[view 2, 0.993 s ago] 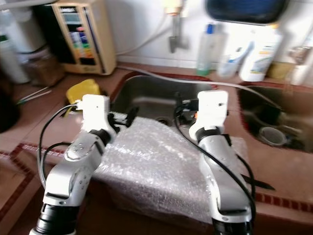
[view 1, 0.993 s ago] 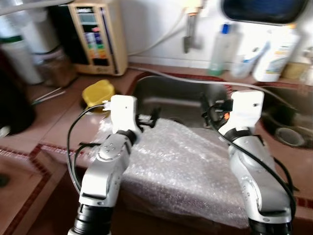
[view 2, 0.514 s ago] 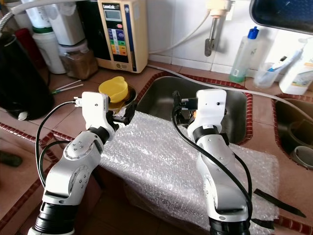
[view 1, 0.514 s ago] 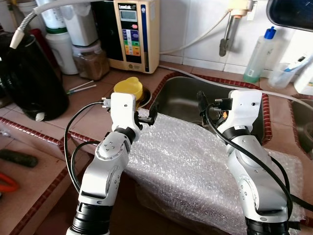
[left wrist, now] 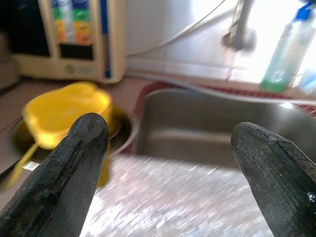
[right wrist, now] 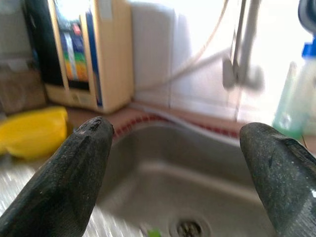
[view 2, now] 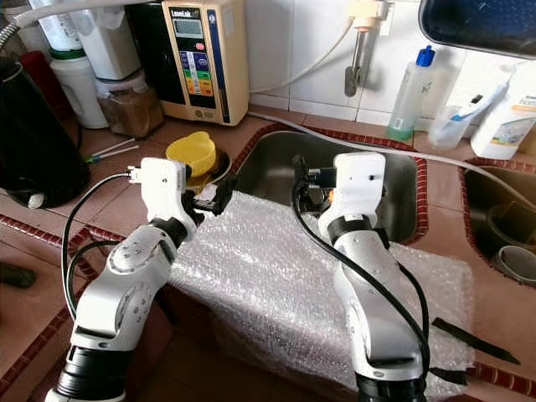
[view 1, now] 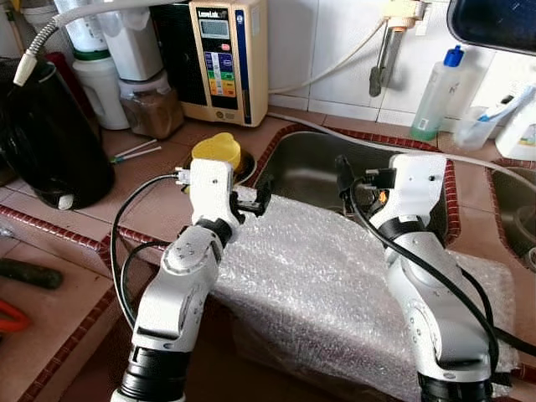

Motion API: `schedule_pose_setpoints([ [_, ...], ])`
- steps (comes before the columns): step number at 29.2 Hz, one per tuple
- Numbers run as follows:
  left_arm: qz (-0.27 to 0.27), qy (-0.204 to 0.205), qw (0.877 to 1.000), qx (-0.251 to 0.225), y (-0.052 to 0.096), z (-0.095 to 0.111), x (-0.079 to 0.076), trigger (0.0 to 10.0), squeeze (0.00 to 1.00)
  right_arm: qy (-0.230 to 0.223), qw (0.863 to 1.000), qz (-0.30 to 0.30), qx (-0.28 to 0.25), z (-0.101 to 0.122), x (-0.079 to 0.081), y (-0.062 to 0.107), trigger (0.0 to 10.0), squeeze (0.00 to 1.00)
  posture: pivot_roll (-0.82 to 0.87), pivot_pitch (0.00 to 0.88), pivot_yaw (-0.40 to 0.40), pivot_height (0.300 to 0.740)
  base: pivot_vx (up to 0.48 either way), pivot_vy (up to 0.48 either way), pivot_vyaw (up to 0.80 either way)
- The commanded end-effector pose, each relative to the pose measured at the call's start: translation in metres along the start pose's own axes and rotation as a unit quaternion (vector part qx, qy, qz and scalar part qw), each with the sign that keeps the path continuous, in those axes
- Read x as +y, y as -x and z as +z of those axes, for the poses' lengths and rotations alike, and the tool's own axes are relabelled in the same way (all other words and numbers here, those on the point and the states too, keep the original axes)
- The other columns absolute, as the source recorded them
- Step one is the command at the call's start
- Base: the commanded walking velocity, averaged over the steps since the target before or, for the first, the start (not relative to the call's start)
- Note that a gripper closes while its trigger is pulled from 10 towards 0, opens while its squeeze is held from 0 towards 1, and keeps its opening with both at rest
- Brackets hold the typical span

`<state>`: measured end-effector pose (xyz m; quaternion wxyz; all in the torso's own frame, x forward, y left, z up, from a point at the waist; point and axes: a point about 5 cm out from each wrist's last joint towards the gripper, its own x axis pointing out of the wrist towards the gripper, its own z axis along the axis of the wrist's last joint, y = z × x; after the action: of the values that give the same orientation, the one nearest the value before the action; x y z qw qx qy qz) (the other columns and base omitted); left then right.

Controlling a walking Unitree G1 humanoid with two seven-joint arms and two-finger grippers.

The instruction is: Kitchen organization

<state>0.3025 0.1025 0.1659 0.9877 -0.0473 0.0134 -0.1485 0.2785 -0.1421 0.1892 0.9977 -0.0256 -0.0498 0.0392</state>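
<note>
Bubble wrap point(view 1: 310, 276) before sink point(view 1: 310, 167); cup point(view 1: 216, 152) left of sink.

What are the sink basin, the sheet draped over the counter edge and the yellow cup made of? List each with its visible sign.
Sink basin: apparently stainless steel, with a dull grey brushed sheen and soft reflections.
Bubble wrap sheet: clear plastic film, with a pebbled, glinting surface.
Yellow cup: probably moulded plastic, opaque, uniform in colour and slightly glossy.

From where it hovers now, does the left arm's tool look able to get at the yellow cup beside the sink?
Probably yes. The left tool is open above the bubble wrap, and the yellow cup sits just ahead and to its left on the counter, with nothing standing between them.
</note>
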Motion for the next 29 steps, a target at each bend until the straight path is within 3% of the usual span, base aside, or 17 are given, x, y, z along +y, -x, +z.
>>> schedule_pose_setpoints([
  [1, 0.014, -0.008, 1.0, 0.003, 0.008, -0.002, 0.012, 10.0, 0.0, 0.01, 1.0, -0.014, -0.003, 0.0, -0.012, 0.008, 10.0, 0.0, -0.03, 0.0, 0.027, 0.74, 0.0, 0.0, 0.0],
  [6, 0.034, -0.028, 0.999, 0.017, 0.025, -0.01, 0.03, 10.0, 0.0, 0.03, 0.999, -0.036, 0.01, -0.005, -0.03, 0.02, 10.0, 0.0, -0.03, 0.0, 0.033, 0.74, 0.0, 0.0, 0.0],
  [9, 0.036, -0.035, 0.999, 0.017, 0.026, -0.01, 0.032, 10.0, 0.0, 0.04, 0.998, -0.05, 0.007, -0.002, -0.037, 0.022, 10.0, 0.0, -0.03, 0.0, 0.034, 0.74, 0.0, 0.0, 0.0],
  [13, 0.032, -0.027, 0.999, 0.012, 0.023, -0.008, 0.027, 10.0, 0.0, 0.037, 0.998, -0.051, 0.01, -0.001, -0.037, 0.021, 10.0, 0.0, -0.04, 0.0, 0.034, 0.74, 0.0, 0.0, -0.11],
  [19, 0.011, -0.031, 0.999, 0.002, 0.018, -0.005, 0.017, 10.0, 0.0, 0.039, 0.998, -0.05, 0.007, 0.0, -0.038, 0.021, 10.0, 0.0, -0.03, 0.0, 0.012, 0.74, 0.0, 0.0, -0.77],
  [23, 0.021, -0.023, 0.999, -0.006, 0.015, 0.002, 0.02, 10.0, 0.0, 0.032, 0.998, -0.046, 0.009, 0.0, -0.037, 0.018, 10.0, 0.0, -0.03, 0.0, 0.012, 0.74, 0.0, 0.0, -0.37],
  [29, 0.045, -0.029, 0.998, 0.013, 0.027, -0.004, 0.024, 10.0, 0.0, 0.041, 0.997, -0.061, 0.034, -0.003, -0.039, 0.014, 10.0, 0.0, -0.03, 0.0, 0.02, 0.74, 0.0, 0.0, 0.0],
])
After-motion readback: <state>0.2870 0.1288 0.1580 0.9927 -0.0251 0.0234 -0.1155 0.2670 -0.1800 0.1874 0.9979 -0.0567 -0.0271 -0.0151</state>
